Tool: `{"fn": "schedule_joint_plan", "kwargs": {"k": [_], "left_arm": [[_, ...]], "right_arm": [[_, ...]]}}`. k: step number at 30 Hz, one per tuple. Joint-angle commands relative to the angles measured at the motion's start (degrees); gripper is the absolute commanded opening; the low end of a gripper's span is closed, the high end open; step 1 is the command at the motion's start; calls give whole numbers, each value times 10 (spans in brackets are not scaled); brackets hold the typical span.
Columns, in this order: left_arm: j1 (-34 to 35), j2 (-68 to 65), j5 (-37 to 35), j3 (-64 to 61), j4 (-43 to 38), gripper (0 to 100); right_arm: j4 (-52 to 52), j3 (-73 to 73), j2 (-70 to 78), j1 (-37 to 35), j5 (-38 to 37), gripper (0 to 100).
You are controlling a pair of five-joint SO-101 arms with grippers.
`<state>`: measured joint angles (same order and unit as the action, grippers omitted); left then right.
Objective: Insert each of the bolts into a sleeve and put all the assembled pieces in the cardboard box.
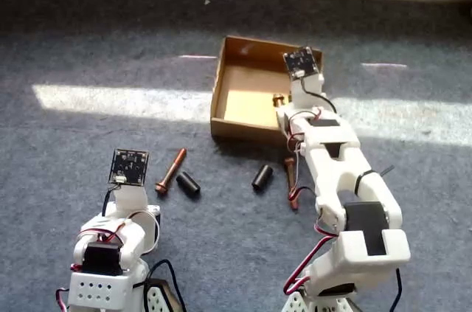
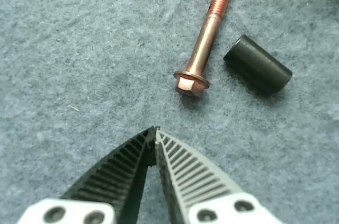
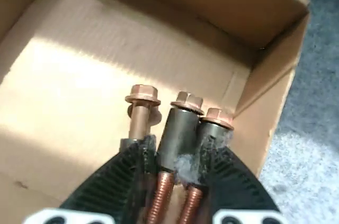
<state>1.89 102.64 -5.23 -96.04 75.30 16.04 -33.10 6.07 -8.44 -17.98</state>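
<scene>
My right gripper (image 3: 177,147) hangs over the cardboard box (image 3: 275,91), its fingers close on both sides of a dark sleeve (image 3: 179,134) with a copper bolt through it. Two more sleeved bolts, one (image 3: 142,99) and another (image 3: 217,121), sit right beside it near the box's corner. My left gripper (image 2: 155,134) is shut and empty just above the carpet. A loose copper bolt (image 2: 204,44) lies a short way ahead of its tips, with a black sleeve (image 2: 258,65) beside it. In the high view this pair, the bolt (image 1: 171,170) and the sleeve (image 1: 187,184), lies in front of the box (image 1: 243,131).
A second black sleeve (image 1: 262,177) lies on the grey carpet in front of the box. Beside it, another bolt (image 1: 290,170) is partly hidden by the right arm. The box's front wall stands between these pieces and the box floor.
</scene>
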Motion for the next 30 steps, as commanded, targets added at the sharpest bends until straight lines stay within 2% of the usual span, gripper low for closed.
{"fn": "schedule_joint_plan", "kwargs": {"k": [1,17,25,30], "left_arm": [[6,18,4,-12,3,10],[6,18,4,-12,3,10],[6,18,4,-12,3,10],[6,18,4,-12,3,10]], "right_arm": [[58,57,-10,11,-4,146],[455,296,-11,7,-3,146],[565,341,-14,7,-5,146],[582,334,-96,2,-6,146]]}}
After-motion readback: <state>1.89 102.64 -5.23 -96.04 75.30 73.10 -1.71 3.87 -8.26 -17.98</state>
